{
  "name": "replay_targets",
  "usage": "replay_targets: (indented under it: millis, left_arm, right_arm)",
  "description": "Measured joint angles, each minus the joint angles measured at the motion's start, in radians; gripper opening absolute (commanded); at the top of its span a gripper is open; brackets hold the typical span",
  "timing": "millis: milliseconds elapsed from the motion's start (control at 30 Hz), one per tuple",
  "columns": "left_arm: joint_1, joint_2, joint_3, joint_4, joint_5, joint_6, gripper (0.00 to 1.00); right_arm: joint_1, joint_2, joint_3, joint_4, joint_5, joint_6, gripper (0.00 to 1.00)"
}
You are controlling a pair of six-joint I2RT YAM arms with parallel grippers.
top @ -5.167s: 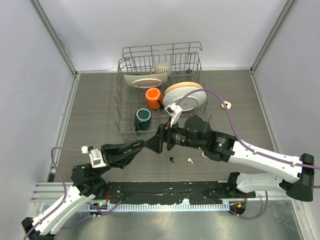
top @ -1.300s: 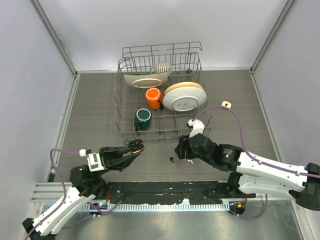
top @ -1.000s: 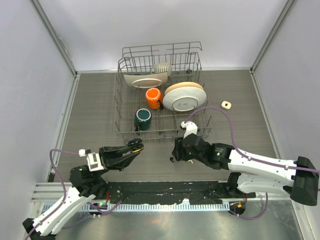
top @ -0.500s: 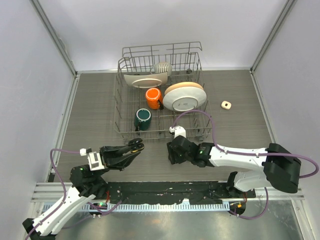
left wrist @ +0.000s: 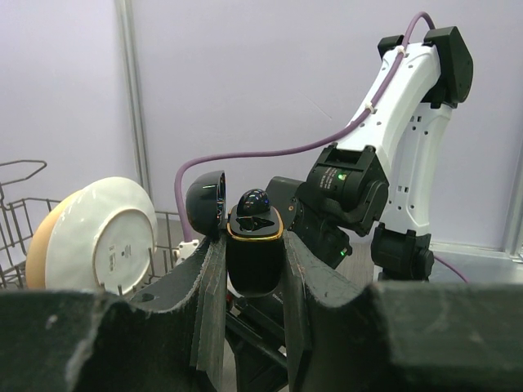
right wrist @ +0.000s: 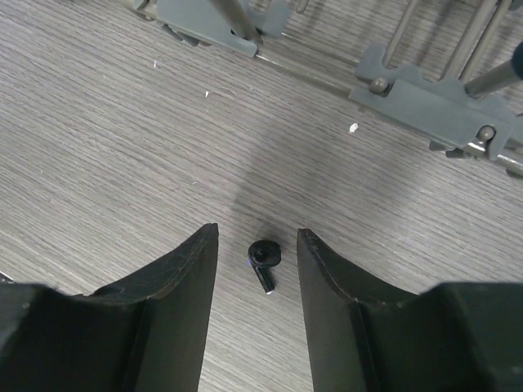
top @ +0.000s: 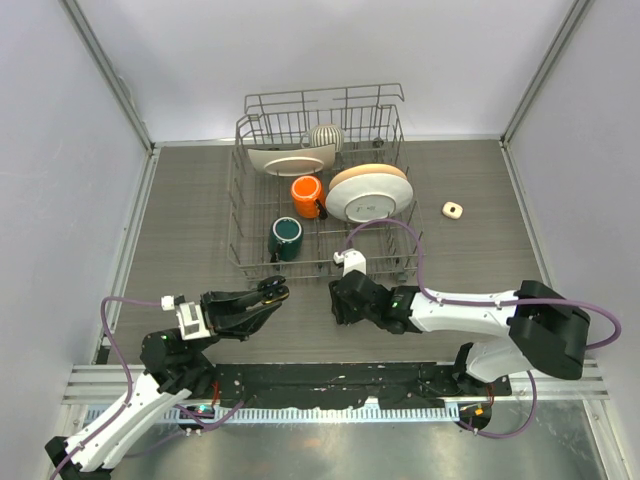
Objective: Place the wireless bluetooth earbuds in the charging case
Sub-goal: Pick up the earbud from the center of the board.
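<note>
My left gripper (top: 268, 294) is shut on a black charging case (top: 273, 289) with a gold rim, held above the table with its lid open. In the left wrist view the case (left wrist: 254, 233) sits upright between my fingers (left wrist: 214, 286). My right gripper (top: 338, 308) is low over the table, right of the left gripper. In the right wrist view it (right wrist: 257, 237) is open, and one black earbud (right wrist: 264, 261) lies on the wood between the fingertips, untouched. The arm hides this earbud in the top view. No cream earbuds show.
A wire dish rack (top: 240, 200) stands behind the grippers, holding plates (top: 368, 192), an orange mug (top: 306, 195) and a dark green mug (top: 285, 237). Its foot (right wrist: 425, 110) is just beyond my right fingers. A small cream object (top: 453, 209) lies at the right.
My right arm has moved left and lowered, bringing its open fingers around the black earbud. My left gripper has stayed put with the case over the last second.
</note>
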Motion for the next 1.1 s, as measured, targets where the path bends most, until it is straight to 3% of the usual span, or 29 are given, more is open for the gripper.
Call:
replay_targets:
  millis: [367,567,1100]
  left_arm:
    - [0.0,0.0,0.0,-0.005,-0.001,0.001,0.0]
    - [0.0,0.0,0.0,-0.006,-0.001,0.002,0.0]
    - [0.0,0.0,0.0,-0.024,-0.001,0.011,0.0]
  right_arm:
    - [0.046,-0.075,-0.061,0.028,0.017,0.0,0.49]
    - [0.123,-0.145,-0.086,0.088,0.111,-0.024,0.51]
    - [0.213,-0.15,-0.185,0.198,0.351,-0.043,0.51]
